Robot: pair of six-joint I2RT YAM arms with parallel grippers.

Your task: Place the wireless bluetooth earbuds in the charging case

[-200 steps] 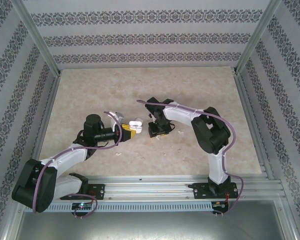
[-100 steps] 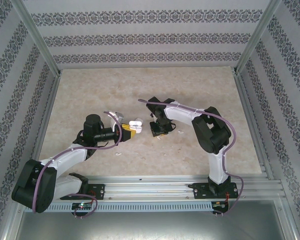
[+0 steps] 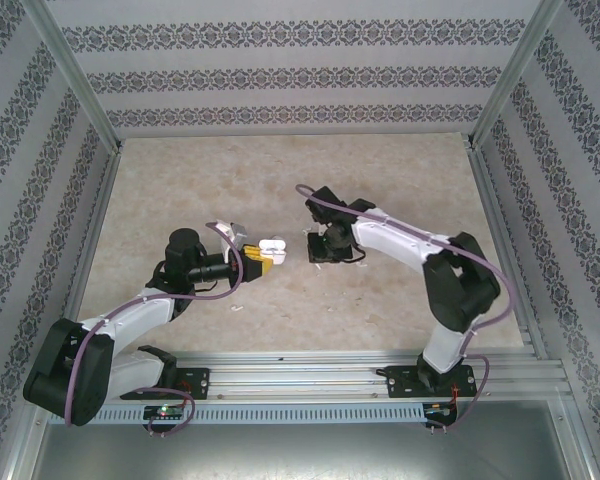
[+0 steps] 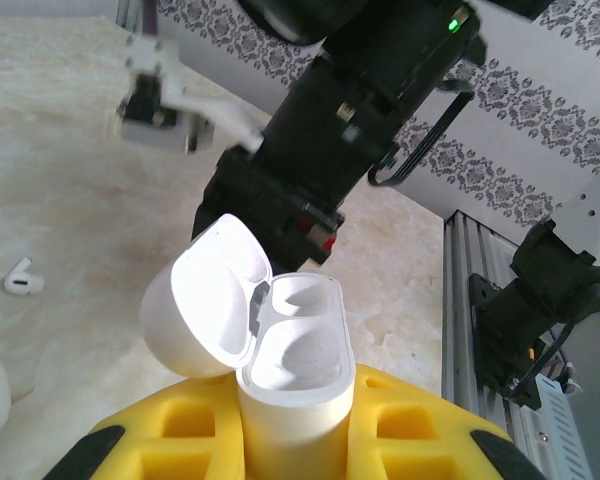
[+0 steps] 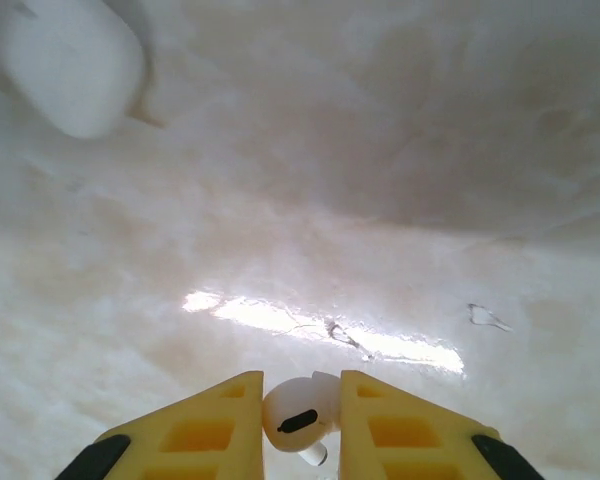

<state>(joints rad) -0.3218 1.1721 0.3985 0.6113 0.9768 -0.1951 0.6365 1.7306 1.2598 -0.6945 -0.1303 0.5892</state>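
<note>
while the left claw (image 4: 296,455) pinches the open charging case (image 4: 298,345) upright, both wells are empty. the right claw (image 5: 302,405) pinches one earbud (image 5: 296,418) right of the case; a second earbud (image 4: 20,278) lies on the counter (image 4: 70,200), so both insertions remain.

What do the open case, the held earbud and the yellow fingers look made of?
Case: smooth white plastic, probably hard; soft sheen on the lid's inside. Earbud: glossy white plastic with a dark oval inset. Fingers: matte yellow, ribbed with pockets, likely moulded or printed plastic.
</note>
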